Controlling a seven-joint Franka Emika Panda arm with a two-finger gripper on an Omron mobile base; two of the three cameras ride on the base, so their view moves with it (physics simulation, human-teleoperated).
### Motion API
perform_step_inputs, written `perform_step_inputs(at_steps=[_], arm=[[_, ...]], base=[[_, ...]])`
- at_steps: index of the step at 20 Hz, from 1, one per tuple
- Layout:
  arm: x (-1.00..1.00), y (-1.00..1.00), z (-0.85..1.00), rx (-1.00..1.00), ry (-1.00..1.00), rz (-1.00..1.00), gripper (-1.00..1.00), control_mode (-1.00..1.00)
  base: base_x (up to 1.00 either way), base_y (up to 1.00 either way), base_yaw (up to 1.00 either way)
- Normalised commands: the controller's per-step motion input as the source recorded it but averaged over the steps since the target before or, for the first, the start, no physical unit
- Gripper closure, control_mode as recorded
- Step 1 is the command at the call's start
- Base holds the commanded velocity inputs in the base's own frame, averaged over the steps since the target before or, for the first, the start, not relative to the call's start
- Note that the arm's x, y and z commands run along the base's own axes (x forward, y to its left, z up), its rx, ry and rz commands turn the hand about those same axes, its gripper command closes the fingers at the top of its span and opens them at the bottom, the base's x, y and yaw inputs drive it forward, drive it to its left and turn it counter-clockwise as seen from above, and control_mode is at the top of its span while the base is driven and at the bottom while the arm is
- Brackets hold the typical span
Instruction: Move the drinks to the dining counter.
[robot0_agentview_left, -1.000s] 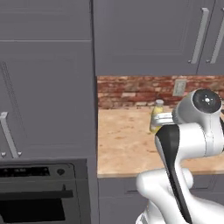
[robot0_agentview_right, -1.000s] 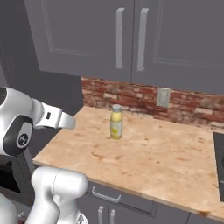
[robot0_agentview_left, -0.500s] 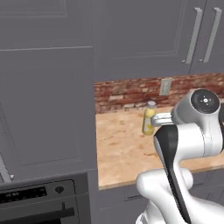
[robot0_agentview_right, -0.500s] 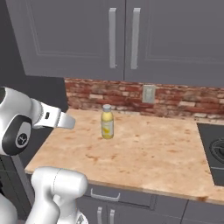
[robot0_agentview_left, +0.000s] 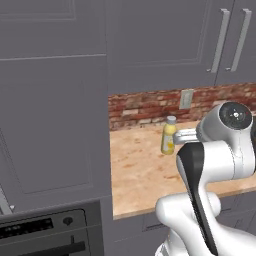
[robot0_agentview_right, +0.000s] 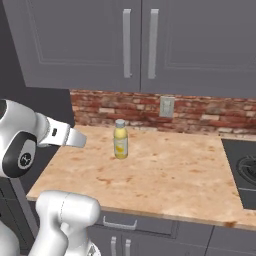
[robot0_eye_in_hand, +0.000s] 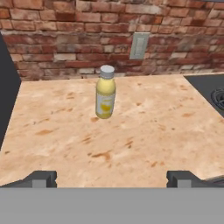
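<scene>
Since the earlier frames, both base cameras have shifted sideways with the base: the whole scene slides across the picture, and the yellow bottle (robot0_agentview_left: 168, 135) keeps its place on the tabletop (robot0_agentview_left: 145, 175).

Left base view: the yellow bottle stands upright on the wood tabletop, near the brick backsplash (robot0_agentview_left: 145, 107). A wall outlet (robot0_agentview_left: 186, 98) sits on the brick up and to the right of it. Grey wall cabinets (robot0_agentview_left: 165, 40) hang above, a tall grey cabinet (robot0_agentview_left: 52, 125) fills the left side, and an oven panel (robot0_agentview_left: 45, 227) lies at lower left. The white arm rises at lower right, partly in front of the tabletop.

Right base view: the yellow bottle (robot0_agentview_right: 120, 139) stands alone toward the back left of the tabletop (robot0_agentview_right: 165, 180), well apart from the cooktop (robot0_agentview_right: 242, 170) at the right edge. 2 cabinet handles (robot0_agentview_right: 140, 42) hang above it.

Hand view: the pincer (robot0_eye_in_hand: 111, 178) is released, its 2 fingertips (robot0_eye_in_hand: 41, 178) spread wide with nothing between them. The yellow bottle (robot0_eye_in_hand: 105, 92), with its pale cap, stands ahead, well apart from the pincer.
</scene>
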Motion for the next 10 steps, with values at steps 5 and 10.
perform_step_inputs(at_steps=[5,10], arm=[[0.00,0.00,0.00,0.00,0.00,0.00,-1.00,1.00],[0.00,0.00,0.00,0.00,0.00,0.00,-1.00,1.00]], base=[[0.69,-0.01,0.06],[0.76,-0.18,0.08]])
